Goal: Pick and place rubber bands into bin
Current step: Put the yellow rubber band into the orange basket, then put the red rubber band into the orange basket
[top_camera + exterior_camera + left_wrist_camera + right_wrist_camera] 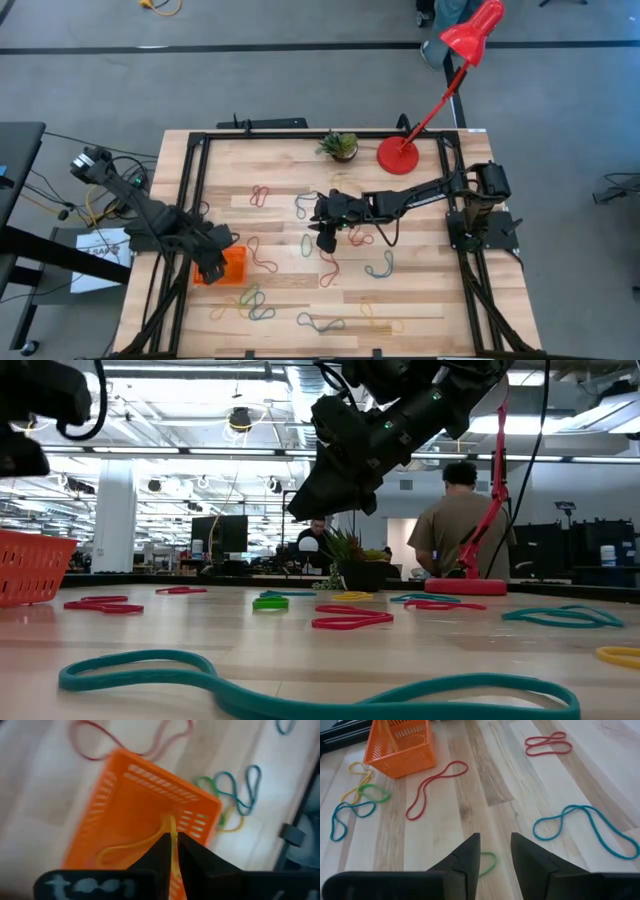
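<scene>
Left end effector (172, 847) over the orange bin (125, 805) pinches a yellow rubber band (131, 846) that hangs into it, right end effector (495, 857) hovers part-open above a green band (487, 862) mid-surface (485, 780), other bands scattered around.

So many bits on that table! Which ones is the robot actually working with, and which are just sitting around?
Part of the job:
rubber bands scattered on the table
orange bin
yellow band in the left claw, over the bin
right claw, above a green band

Just lying about:
red lamp
potted plant
</scene>
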`<move>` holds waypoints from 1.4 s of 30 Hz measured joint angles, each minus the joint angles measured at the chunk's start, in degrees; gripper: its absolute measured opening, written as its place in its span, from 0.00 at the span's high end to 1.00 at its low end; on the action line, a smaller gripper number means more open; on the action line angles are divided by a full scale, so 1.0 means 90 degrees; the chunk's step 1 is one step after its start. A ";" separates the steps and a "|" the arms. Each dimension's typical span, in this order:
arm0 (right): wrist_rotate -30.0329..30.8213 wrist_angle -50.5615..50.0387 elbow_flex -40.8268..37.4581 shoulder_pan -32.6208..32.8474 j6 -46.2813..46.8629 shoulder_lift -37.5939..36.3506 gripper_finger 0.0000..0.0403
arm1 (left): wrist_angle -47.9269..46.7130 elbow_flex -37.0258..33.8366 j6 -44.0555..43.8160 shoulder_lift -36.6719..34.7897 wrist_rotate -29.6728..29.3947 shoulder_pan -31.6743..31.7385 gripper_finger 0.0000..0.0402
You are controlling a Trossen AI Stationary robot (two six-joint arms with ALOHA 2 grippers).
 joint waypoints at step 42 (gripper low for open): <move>-0.0002 0.0512 0.0000 -0.0044 -0.0007 0.0000 0.75 | 0.2426 -0.0987 0.1626 0.1110 -0.4304 0.3397 0.82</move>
